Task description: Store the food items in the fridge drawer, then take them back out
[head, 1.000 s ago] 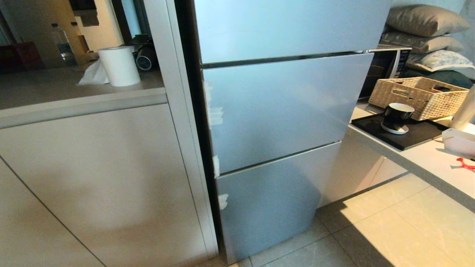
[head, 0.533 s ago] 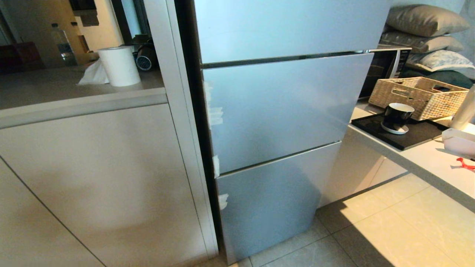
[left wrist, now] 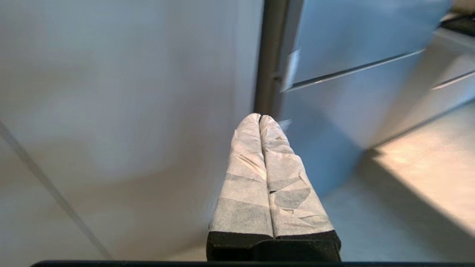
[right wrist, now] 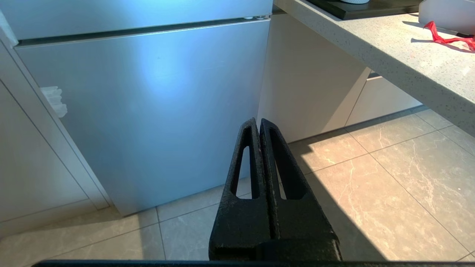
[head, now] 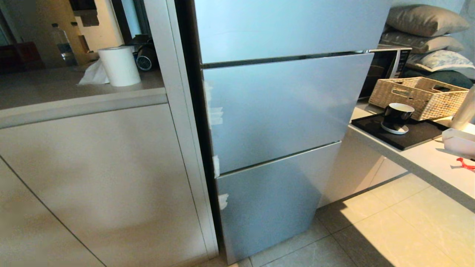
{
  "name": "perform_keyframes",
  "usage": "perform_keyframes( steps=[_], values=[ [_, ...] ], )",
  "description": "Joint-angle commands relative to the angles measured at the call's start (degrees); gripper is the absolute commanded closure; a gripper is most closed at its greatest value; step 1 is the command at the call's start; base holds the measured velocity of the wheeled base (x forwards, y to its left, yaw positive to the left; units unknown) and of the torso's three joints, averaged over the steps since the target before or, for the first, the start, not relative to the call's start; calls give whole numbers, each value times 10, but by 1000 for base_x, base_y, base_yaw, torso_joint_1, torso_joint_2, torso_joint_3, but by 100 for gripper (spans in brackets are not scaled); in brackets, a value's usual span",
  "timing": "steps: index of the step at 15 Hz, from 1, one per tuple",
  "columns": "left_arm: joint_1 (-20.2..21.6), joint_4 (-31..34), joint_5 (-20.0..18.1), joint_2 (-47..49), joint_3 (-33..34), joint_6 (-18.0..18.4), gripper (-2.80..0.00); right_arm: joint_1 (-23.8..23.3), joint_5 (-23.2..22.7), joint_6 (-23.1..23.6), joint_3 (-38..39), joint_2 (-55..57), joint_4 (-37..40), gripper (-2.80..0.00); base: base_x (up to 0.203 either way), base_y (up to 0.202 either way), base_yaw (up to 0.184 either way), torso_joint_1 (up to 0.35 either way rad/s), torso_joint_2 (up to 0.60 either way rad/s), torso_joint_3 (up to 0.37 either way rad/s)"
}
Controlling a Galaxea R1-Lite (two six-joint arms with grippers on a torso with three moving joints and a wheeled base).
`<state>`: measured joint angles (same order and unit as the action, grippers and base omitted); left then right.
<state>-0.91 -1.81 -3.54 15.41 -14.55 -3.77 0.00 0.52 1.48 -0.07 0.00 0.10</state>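
Fridge drawer and food items are out of sight, behind the silver-grey flat fridge door panels (head: 274,107). Left gripper (left wrist: 259,118), tape-wrapped, clenched and empty, points at their left edge, nearer than the clenched black right gripper (right wrist: 258,121).

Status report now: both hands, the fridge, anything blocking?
Left hand shut, empty, near the fridge's edge. Right hand shut, empty, low before the bottom fridge door. All fridge doors closed; drawer and food unseen. Nothing blocking.

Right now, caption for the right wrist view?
Right gripper, jaws shut and empty, facing the closed fridge door above the floor tiles.
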Motion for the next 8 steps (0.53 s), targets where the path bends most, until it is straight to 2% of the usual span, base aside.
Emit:
perform_keyframes(
  steps=[1,4,8],
  values=[
    [-6,-42,-10,198,-57,-60,0,0,0,0,0,1,0,0,0,0,0,0,0,0],
    [-14,-176,-32,411,-115,-160,0,0,0,0,0,1,0,0,0,0,0,0,0,0],
    [-32,-373,-65,649,-219,-269,0,0,0,0,0,1,0,0,0,0,0,0,0,0]
  ],
)
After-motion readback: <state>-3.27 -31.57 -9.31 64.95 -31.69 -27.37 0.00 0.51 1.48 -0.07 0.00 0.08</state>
